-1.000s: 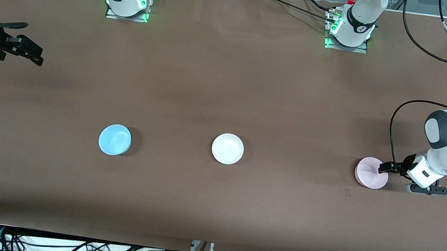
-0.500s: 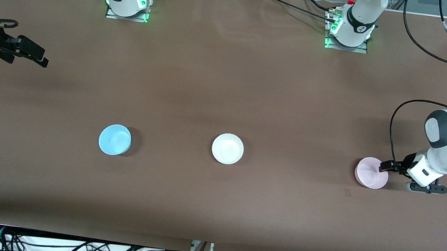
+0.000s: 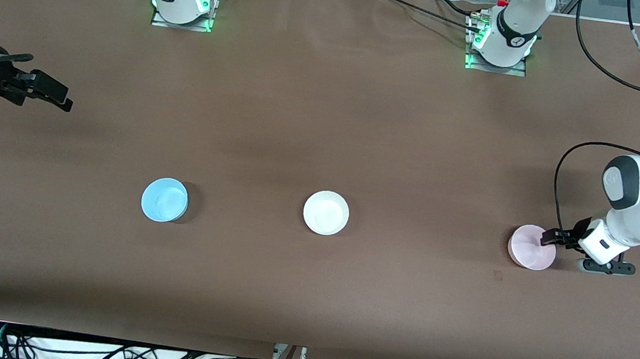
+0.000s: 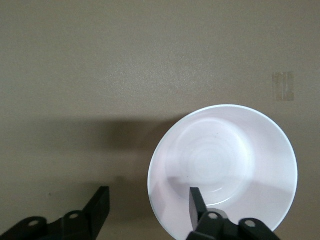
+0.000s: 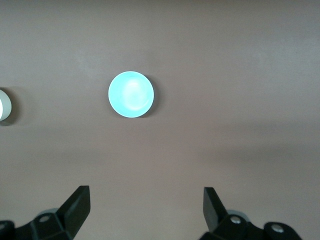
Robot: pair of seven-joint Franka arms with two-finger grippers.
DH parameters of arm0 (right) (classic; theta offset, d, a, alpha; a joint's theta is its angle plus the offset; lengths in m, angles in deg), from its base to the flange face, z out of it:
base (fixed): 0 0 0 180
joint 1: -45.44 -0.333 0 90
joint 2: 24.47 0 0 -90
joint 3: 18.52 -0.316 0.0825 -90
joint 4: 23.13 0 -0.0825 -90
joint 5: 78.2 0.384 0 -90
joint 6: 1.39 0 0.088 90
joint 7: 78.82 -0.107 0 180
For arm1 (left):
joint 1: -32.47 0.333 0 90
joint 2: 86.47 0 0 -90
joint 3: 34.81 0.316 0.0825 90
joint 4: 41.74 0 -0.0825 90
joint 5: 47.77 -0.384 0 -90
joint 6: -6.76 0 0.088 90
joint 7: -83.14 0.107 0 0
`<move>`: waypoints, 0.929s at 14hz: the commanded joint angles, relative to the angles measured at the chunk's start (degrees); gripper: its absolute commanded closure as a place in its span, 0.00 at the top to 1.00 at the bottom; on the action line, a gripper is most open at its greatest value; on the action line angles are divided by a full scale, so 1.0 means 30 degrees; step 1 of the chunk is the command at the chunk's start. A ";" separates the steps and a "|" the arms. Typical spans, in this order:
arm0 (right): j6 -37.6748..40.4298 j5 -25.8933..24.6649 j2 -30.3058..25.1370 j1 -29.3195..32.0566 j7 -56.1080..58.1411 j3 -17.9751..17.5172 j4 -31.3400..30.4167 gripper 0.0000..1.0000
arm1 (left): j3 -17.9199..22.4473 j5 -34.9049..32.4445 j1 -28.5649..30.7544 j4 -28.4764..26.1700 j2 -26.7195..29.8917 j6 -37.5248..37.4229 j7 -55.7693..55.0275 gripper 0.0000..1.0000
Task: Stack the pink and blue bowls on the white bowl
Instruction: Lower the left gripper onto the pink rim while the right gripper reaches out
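At the pink bowl (image 3: 530, 254), left claw (image 4: 149, 205) straddles its rim, parted; right claw (image 5: 145, 205) gapes wide.

The white bowl (image 3: 326, 213) sits upright, round, shallow and plain. The blue bowl (image 3: 164, 200), same size and also upright, lies well apart from the white bowl toward the right arm's end. The pale pink bowl (image 3: 531, 247) lies well apart from the white bowl toward the left arm's end, upright.
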 commanded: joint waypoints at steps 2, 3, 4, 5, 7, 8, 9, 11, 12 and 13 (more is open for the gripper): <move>-0.0111 -0.0830 0.0018 -0.0306 0.0169 -0.0147 0.0240 1.00 | -0.0067 -0.0259 0.0162 -0.0634 0.0327 0.0523 0.0091 0.65; -0.0111 -0.0830 0.0018 -0.0336 0.0169 -0.0147 0.0152 1.00 | -0.0067 -0.0259 0.0162 -0.0634 0.0327 0.0523 0.0091 0.64; -0.0082 -0.0830 0.0018 -0.0337 0.0169 -0.0147 0.0094 1.00 | -0.0067 -0.0259 0.0162 -0.0634 0.0385 0.0523 0.0091 0.62; -0.0082 -0.0830 -0.0011 -0.0337 0.0198 -0.0147 0.0006 1.00 | -0.0067 -0.0259 0.0162 -0.0634 0.0414 0.0494 0.0120 0.62; -0.0140 -0.0801 -0.0216 -0.0337 0.0169 -0.0176 -0.0432 1.00 | -0.0038 -0.0259 0.0162 -0.0634 0.0531 0.0465 0.0091 0.62; -0.0170 -0.0772 -0.0275 -0.0337 0.0169 -0.0176 -0.0579 1.00 | -0.0038 -0.0259 0.0162 -0.0634 0.0561 0.0407 0.0091 0.62; -0.0170 -0.0714 -0.0362 -0.0337 0.0169 -0.0176 -0.0726 1.00 | -0.0038 -0.0259 0.0162 -0.0634 0.0677 0.0377 0.0091 0.62; -0.1012 -0.0713 -0.1499 -0.0395 0.0169 -0.0263 -0.2358 1.00 | -0.0038 -0.0259 0.0162 -0.0634 0.0824 0.0289 0.0091 0.58; -0.1803 -0.0713 -0.2231 -0.0337 0.0169 -0.0293 -0.3528 1.00 | -0.0038 -0.0259 0.0162 -0.0634 0.0825 0.0289 0.0091 0.58; -0.2420 -0.0713 -0.2818 -0.0337 0.0169 -0.0409 -0.4468 1.00 | -0.0067 -0.0259 0.0162 -0.0663 0.0825 0.0289 0.0091 0.55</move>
